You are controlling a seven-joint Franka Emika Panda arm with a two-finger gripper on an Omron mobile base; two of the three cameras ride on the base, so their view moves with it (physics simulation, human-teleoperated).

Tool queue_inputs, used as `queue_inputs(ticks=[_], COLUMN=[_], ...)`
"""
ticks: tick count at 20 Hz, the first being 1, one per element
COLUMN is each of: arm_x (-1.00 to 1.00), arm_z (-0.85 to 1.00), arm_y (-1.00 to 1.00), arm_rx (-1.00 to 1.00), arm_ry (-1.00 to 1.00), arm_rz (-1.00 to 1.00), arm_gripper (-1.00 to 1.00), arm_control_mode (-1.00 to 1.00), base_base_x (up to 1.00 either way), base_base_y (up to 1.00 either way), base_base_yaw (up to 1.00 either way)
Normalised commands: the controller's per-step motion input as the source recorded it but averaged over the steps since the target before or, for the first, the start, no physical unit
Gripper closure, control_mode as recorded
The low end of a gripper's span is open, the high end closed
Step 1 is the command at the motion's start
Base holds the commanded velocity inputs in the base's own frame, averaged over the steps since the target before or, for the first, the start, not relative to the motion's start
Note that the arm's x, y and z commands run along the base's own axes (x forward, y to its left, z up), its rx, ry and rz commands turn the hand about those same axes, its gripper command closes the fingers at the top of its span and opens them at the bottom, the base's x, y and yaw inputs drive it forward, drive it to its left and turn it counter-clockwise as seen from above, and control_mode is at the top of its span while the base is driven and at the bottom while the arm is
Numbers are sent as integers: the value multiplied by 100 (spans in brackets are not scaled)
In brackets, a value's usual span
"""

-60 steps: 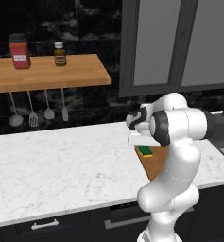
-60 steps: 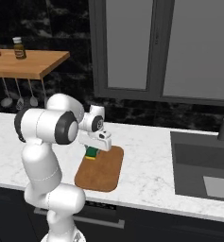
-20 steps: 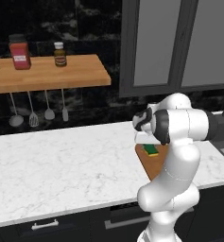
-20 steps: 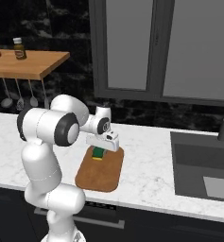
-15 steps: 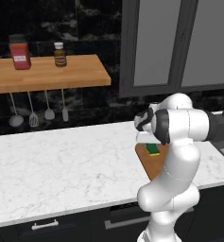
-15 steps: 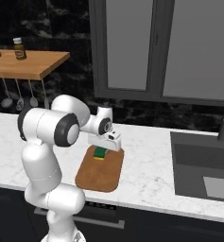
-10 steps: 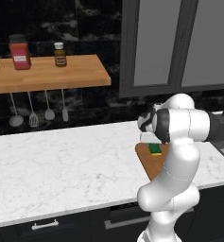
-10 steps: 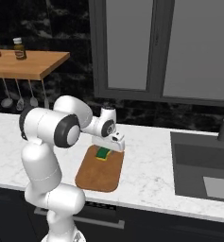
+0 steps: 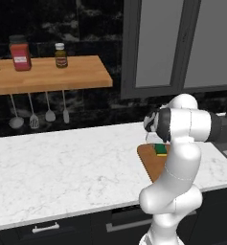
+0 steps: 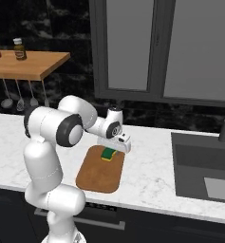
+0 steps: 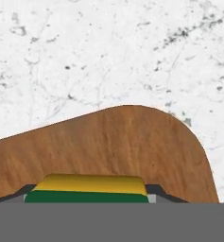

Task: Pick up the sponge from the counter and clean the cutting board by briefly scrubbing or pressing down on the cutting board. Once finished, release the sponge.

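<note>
We see the sponge [image 10: 107, 154] lying on the cutting board [image 10: 98, 174], close to the board's far edge, green layer up with a yellow strip showing along one side. The board itself lies flat on the white marble tabletop [image 9: 62, 167], between the arm's base and the dark back wall. Our hand [image 10: 115, 146] sits low over that far end of the board, right at the sponge; from the right base view its white housing covers the sponge's far side, and from the left base view the sponge [image 9: 161, 149] shows below the hand, on the board [image 9: 152, 160]. In the hand view the sponge [image 11: 87, 188] sits between the two dark fingertips [image 11: 157, 191], which flank its ends closely, with the board's rounded corner [image 11: 132, 142] and the veined tabletop [image 11: 108, 52] beyond. Whether the fingertips actually press the sponge or merely stand beside it we cannot tell, so we cannot say if the hand is grasping or has released it. To the right, a sink [image 10: 204, 171] is set into the tabletop, well apart from the board. On the wall to the left hangs a wooden shelf [image 9: 52, 76] with a red jar [image 9: 20, 52] and a small brown bottle [image 9: 61, 55] on it, and utensils [image 9: 33, 112] hang beneath it.
</note>
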Motion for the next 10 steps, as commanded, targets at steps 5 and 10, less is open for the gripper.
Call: queue_inputs(ticks=[5, 10], arm_x=[0, -30], arm_z=[-48, -66], arm_y=[-87, -91], arm_rx=[0, 0], arm_ry=[-7, -2], arm_rz=[0, 0], arm_gripper=[100, 100], arm_control_mode=[-100, -100], base_base_x=[0, 0], base_base_y=[0, 0], base_base_yaw=[0, 0])
